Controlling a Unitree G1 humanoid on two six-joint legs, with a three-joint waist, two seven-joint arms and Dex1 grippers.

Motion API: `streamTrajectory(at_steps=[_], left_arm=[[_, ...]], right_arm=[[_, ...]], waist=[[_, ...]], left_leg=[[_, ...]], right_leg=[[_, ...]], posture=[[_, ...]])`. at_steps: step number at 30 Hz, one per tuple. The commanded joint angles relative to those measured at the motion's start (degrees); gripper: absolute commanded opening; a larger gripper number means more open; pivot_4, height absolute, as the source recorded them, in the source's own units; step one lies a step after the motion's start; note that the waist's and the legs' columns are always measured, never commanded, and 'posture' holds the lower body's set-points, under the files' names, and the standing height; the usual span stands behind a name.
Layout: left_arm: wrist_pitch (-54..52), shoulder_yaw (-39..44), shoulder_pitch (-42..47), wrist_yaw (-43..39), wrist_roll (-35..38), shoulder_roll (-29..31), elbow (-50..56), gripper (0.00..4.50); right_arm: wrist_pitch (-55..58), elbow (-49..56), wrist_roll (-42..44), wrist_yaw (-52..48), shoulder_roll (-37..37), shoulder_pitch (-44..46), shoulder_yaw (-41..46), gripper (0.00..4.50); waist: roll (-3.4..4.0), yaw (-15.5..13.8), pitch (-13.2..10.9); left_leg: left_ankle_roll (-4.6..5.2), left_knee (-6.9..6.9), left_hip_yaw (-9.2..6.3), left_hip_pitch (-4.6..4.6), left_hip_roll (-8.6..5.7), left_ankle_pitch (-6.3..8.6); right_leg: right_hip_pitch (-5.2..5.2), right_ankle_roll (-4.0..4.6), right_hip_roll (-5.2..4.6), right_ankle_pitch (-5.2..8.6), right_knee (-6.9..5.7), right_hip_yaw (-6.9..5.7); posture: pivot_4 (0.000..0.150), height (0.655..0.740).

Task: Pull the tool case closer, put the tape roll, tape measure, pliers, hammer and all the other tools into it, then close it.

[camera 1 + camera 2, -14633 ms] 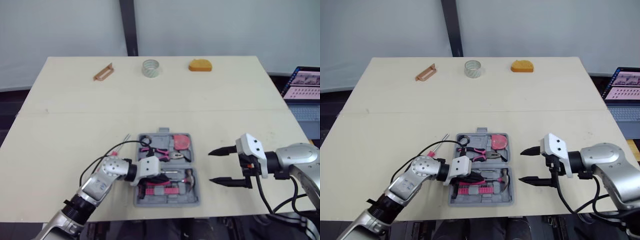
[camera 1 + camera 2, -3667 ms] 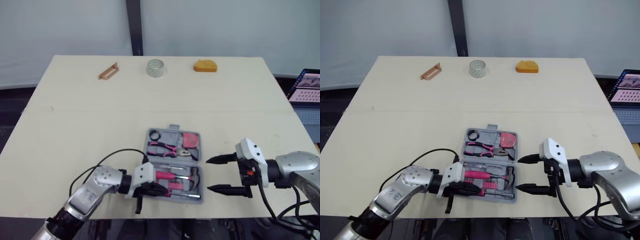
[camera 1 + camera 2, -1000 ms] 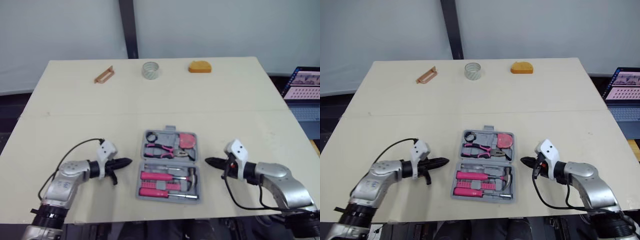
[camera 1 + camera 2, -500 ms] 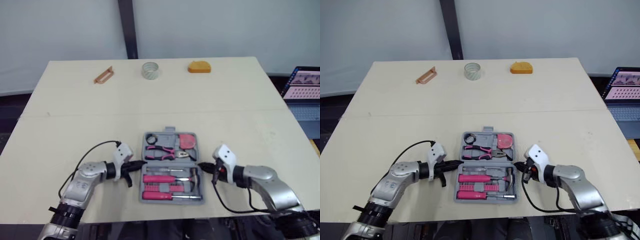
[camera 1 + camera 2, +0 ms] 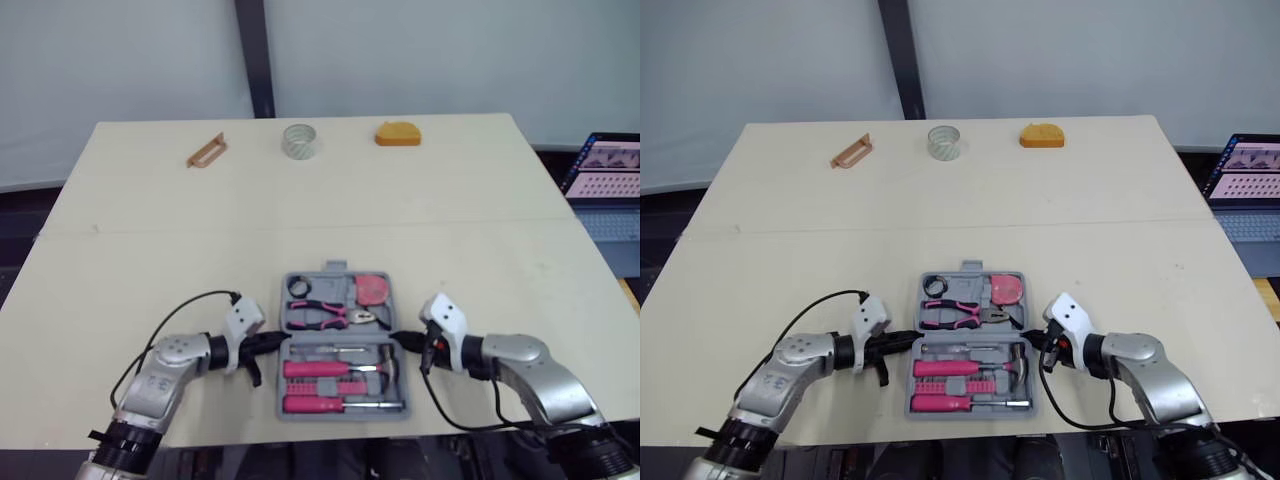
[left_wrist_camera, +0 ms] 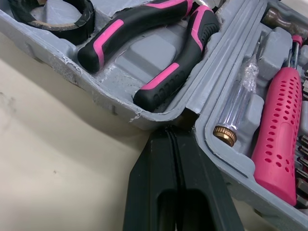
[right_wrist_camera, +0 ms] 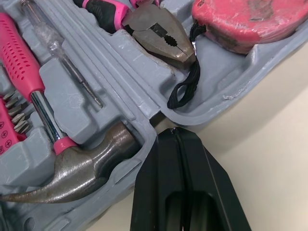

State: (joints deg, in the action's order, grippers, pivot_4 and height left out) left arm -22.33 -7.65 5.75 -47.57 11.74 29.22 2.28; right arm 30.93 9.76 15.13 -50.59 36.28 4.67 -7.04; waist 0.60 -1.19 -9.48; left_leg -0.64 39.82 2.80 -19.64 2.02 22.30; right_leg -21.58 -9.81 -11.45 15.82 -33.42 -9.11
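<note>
The grey tool case (image 5: 332, 270) lies open near the table's front edge. Its far half holds a black tape roll (image 5: 299, 288), pink-handled pliers (image 6: 159, 67) and a pink tape measure (image 7: 240, 21). Its near half holds the hammer (image 7: 82, 178) and pink screwdrivers (image 6: 279, 130). My left gripper (image 5: 275, 340) is shut, its tip pressed against the case's left side at the hinge line. At the right end of that line my right gripper (image 5: 395, 338) is also shut, tip touching the case. Neither holds anything.
Along the table's far edge lie a brown handle-shaped piece (image 5: 205, 152), a clear tape roll (image 5: 299, 140) and an orange-yellow piece shaped like a bread slice. An open laptop (image 5: 605, 170) stands beyond the table's right edge.
Both shut grippers have come in from either side until their tips touch the case at its hinge. The case now sits slightly nearer the front edge.
</note>
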Motion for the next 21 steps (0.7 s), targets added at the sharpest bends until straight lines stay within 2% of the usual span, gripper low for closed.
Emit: streamTrajectory(at_steps=[1, 21], left_arm=[[-0.7, -0.8, -2.1, -0.7, 0.3, 0.7, 2.2, 0.0], [-2.5, -0.3, -6.5, -0.3, 1.0, 2.5, 5.3, 0.0]], right_arm=[[0.8, 3.7, 1.7, -1.7, 0.2, -0.8, -1.1, 0.02], [2.1, 5.4, 1.8, -1.4, -0.5, -2.7, -1.2, 0.02]], waist=[[0.0, 0.0, 0.0], [0.0, 0.0, 0.0]], left_leg=[[0.0, 0.0, 0.0, 0.0, 0.0, 0.0], [0.0, -0.07, 0.03, 0.06, 0.0, 0.0]], right_leg=[[0.0, 0.0, 0.0, 0.0, 0.0, 0.0], [0.0, 0.0, 0.0, 0.0, 0.0, 0.02]], posture=[[0.15, 0.74], [0.15, 0.74]])
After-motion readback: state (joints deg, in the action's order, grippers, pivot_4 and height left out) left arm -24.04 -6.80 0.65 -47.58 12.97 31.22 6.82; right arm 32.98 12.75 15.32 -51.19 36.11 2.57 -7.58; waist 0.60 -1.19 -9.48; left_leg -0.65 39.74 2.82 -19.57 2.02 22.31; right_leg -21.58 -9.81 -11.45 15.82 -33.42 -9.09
